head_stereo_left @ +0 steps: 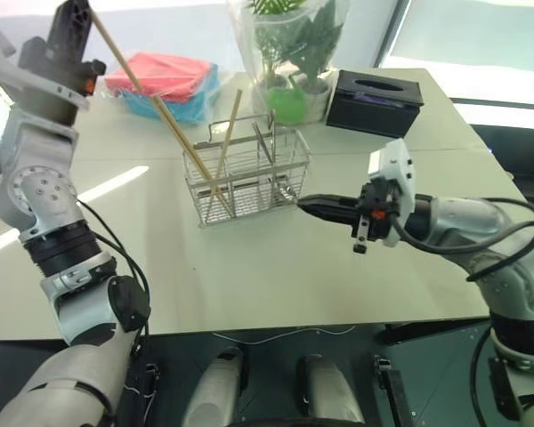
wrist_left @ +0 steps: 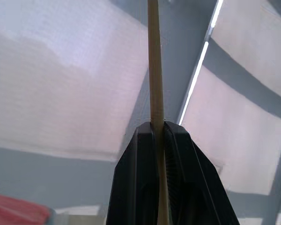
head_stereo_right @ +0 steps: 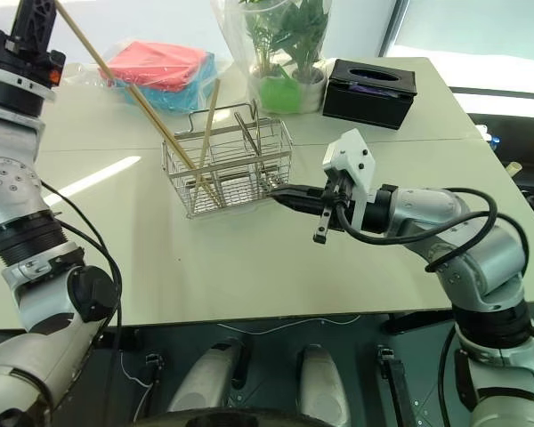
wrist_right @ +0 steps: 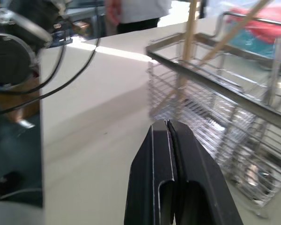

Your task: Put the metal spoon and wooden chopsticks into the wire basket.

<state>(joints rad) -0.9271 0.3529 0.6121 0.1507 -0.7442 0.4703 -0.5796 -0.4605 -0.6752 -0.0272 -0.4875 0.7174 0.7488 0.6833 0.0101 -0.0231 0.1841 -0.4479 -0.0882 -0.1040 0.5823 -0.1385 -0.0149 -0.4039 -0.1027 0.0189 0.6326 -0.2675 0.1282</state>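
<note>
Wire basket (head_stereo_left: 249,176): silver grid caddy with inner dividers and a loop handle, standing upright on the pale tabletop (head_stereo_left: 276,267), near its middle. Wooden chopsticks: one chopstick (head_stereo_left: 224,151) stands inside the basket's left part, leaning with its top toward the right above the rim; a second chopstick stands in the same left part of the basket, leaning with its top toward the left; a third is held in the raised left gripper, not yet in the basket. Left gripper: held high at the tabletop's left side, fingers (wrist_left: 140,178) clenched on that third chopstick, which passes between them in the left wrist view. Right gripper (head_stereo_left: 313,205): level, just beside the basket's right end, fingers (wrist_right: 154,178) pressed together with nothing between them. Behind the basket: a potted green plant in clear wrap (head_stereo_left: 289,53), a black tissue box (head_stereo_left: 374,102) to its right, and a bagged red and blue bundle (head_stereo_left: 165,80) to its left.
</note>
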